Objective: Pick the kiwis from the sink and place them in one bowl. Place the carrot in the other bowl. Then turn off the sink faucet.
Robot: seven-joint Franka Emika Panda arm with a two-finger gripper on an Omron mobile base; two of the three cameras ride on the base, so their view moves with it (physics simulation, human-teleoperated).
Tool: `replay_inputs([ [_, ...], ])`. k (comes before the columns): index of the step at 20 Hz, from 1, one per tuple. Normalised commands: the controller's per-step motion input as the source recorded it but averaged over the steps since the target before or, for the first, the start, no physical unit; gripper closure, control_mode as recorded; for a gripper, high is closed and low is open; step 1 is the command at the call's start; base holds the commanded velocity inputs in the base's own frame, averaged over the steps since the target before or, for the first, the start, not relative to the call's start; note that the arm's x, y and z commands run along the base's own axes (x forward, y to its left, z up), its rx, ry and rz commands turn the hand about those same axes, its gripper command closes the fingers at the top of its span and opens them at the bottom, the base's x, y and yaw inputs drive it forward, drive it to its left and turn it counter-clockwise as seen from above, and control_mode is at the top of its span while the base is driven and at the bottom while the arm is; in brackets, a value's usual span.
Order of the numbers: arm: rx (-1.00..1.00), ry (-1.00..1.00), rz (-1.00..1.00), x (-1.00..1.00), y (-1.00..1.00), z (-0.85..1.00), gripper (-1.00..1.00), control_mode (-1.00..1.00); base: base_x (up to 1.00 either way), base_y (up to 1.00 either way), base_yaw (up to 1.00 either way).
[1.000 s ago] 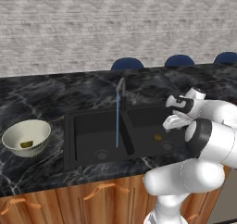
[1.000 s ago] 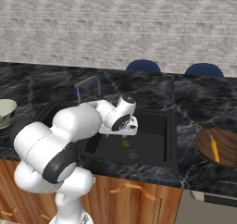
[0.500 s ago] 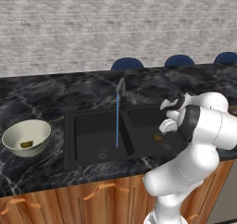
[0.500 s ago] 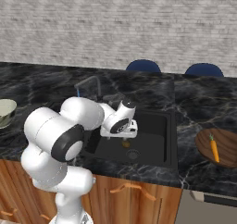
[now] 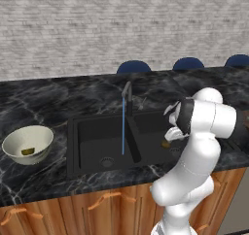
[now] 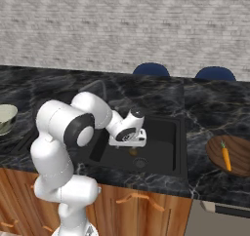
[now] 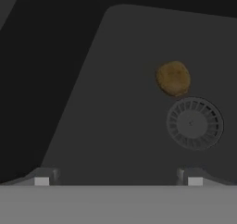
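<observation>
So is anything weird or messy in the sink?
A little. A brown kiwi lies loose on the sink floor beside the round drain, and the faucet runs a thin blue stream into the other, bare basin. Nothing looks spilled or broken.

There are no words, numbers, labels or signs to read anywhere here.
</observation>
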Motion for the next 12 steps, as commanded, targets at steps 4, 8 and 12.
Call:
replay_inputs([
  [4,0.00,0.00,0.00,0.28,-0.13,-0.29,-1.00,-1.00,0.00,0.00,0.00],
  [8,0.00,0.00,-0.01,0.42,-0.01,-0.18,-1.00,-1.00,0.00,0.00,0.00],
  [12,0.00,0.00,-0.13,0.15,0.00,-0.01,-1.00,-1.00,0.00,0.00,0.00],
])
